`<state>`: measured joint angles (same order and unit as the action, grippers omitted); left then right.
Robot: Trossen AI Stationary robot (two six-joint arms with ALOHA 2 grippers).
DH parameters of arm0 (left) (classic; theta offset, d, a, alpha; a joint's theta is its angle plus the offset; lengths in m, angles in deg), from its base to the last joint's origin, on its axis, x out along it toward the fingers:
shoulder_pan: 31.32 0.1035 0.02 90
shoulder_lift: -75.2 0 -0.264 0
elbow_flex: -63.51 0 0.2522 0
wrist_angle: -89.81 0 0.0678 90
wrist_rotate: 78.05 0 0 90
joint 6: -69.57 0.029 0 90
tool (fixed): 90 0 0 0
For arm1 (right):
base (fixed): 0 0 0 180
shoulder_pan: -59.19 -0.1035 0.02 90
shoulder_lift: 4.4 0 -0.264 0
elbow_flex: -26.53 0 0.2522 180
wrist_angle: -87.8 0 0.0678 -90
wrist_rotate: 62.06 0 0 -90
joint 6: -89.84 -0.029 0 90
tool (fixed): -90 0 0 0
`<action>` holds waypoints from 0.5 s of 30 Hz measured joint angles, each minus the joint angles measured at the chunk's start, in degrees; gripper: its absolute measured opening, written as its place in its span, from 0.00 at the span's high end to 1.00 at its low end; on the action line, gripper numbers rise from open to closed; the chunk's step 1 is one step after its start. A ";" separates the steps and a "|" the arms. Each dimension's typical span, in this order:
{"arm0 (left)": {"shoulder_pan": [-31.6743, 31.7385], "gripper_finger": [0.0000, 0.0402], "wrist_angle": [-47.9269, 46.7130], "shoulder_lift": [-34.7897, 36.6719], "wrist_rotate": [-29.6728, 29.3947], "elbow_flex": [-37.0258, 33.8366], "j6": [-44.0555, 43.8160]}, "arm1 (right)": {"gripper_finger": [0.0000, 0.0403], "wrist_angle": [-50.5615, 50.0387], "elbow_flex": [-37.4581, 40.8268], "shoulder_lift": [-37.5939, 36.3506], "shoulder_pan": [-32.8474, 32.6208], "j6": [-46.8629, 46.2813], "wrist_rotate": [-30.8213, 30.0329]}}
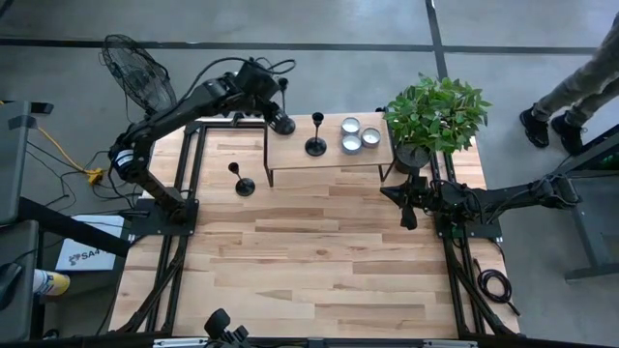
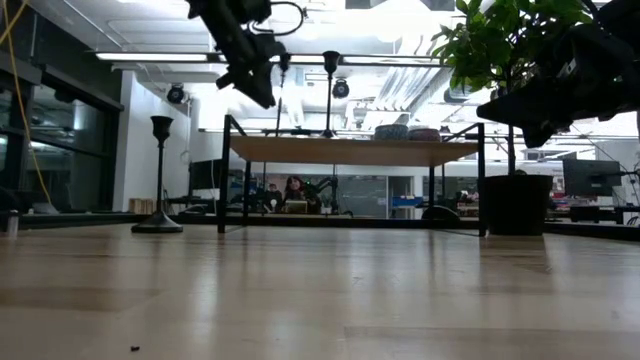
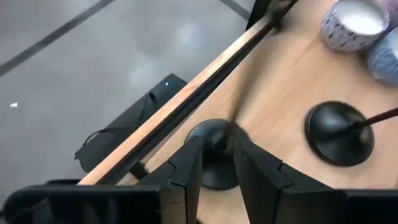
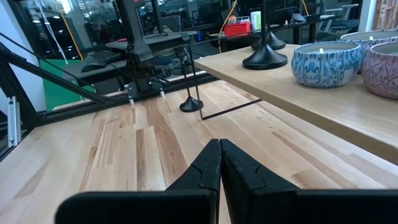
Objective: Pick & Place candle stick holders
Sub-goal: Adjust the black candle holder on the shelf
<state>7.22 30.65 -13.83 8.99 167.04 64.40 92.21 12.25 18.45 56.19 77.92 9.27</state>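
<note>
Three black candlestick holders are in view. One stands by its round base on the table (image 1: 245, 187), left of the low wooden shelf (image 1: 290, 155); it also shows in the low view (image 2: 160, 175). One stands on the shelf's middle (image 1: 316, 145). The third holder (image 1: 284, 125) is at the shelf's far left corner. My left gripper (image 1: 278, 118) is opening around this third holder, whose domed base (image 3: 214, 158) shows beyond the fingers. My right gripper (image 1: 407, 215) is shut and empty, above the table at the right, near the shelf's right end. My left gripper has the holder's thin stem (image 3: 219, 144) between its two fingers, low down just above the base. The fingers (image 3: 189, 165) come slanting down from the table's left. The holder stands upright with its base on the shelf's far left corner, at the edge.
Three candles in patterned tins (image 1: 358, 136) stand on the shelf's right part. A potted plant (image 1: 435, 114) stands at the table's far right. A fan (image 1: 137, 70) is beyond the far left corner. A person's legs (image 1: 561, 106) show off the table, far right.
</note>
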 joint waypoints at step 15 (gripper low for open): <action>0.00 0.76 1.07 2.68 0.60 0.24 0.59 | 0.99 0.00 0.00 0.00 0.01 -0.02 -0.02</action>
<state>7.22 31.71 -11.15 9.60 167.29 64.99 92.21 12.25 18.45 56.20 77.89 9.25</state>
